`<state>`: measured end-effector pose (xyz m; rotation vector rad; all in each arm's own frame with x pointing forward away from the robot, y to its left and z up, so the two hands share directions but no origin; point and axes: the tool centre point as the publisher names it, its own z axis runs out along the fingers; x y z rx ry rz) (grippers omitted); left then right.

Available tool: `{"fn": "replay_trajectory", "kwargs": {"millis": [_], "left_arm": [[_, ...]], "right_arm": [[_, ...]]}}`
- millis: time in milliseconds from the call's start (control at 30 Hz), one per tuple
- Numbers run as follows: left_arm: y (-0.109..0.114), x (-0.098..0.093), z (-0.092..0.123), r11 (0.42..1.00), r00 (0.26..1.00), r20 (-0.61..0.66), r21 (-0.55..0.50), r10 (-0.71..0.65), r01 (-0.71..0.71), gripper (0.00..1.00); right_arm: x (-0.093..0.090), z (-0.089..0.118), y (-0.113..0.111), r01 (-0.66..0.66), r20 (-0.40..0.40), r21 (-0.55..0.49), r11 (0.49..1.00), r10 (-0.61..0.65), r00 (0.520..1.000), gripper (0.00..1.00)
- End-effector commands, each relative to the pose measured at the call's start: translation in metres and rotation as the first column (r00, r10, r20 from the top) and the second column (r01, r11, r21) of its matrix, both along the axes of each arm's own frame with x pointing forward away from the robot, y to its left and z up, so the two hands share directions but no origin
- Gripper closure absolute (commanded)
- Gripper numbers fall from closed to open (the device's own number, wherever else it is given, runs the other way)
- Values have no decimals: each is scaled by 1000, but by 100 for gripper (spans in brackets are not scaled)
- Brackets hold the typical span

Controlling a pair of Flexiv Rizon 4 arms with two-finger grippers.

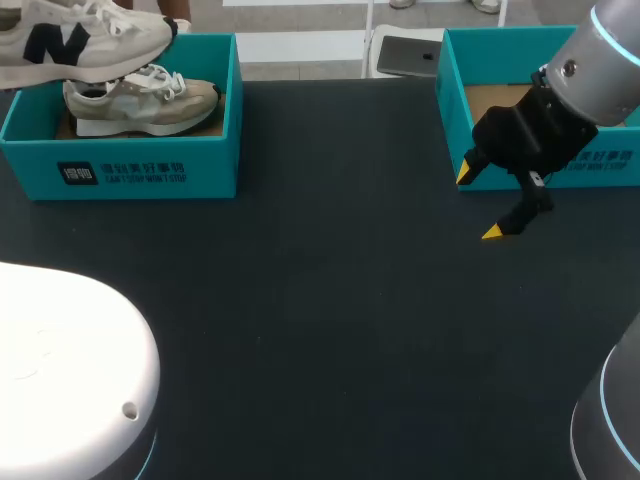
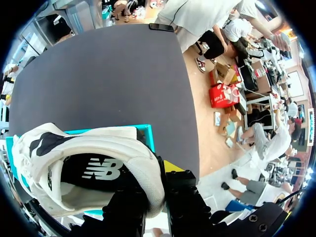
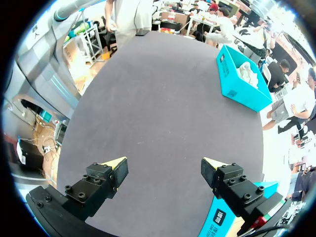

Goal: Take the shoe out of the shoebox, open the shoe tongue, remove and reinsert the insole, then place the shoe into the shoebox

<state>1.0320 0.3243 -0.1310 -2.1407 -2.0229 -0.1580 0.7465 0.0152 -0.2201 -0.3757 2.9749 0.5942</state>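
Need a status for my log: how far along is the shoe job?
Done: the white shoe is out, held above the left shoebox, where a second shoe lies. In hand: the left gripper grips the shoe's heel rim; the right gripper hangs open by the right shoebox. Left: opening the tongue, removing and refitting the insole, boxing the shoe.

the white low sneaker [image 1: 80, 40] bears a dark letter logo, the laced sneaker [image 1: 140, 100] is beige and cream with a white sole, the teal cardboard shoebox [image 1: 205, 170] carries a black patch and white print, the matte table [image 1: 320, 330] is near-black, and the black right gripper [image 1: 479, 203] has yellow tips.
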Motion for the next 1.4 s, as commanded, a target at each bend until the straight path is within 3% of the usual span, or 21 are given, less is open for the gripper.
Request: {"fn": "replay_trajectory", "kwargs": {"millis": [33,167,333,667,967,1233,1400], "left_arm": [[-1,-33,8,997,996,58,-42,61,-59,100],[-11,-66,16,987,987,73,-89,143,-136,100],[-34,-98,19,972,972,56,-63,230,-226,100],[-106,-173,20,971,960,152,-2,237,-239,100],[-158,-218,19,962,945,198,27,261,-272,100],[-205,-257,10,982,971,167,48,171,-182,100],[-231,-272,4,989,979,167,61,119,-131,100]], "right_arm": [[0,-1,1,2,1,-3,1000,-2,1000,0],[0,-1,1,2,1,-3,1000,-2,1000,0],[0,-1,1,2,1,-3,1000,-2,1000,0],[0,-1,1,2,1,-3,1000,-2,1000,0],[0,-1,1,2,1,-3,1000,-2,1000,0],[0,-1,1,2,1,-3,1000,-2,1000,0],[0,-1,1,2,1,-3,1000,-2,1000,0]]}}
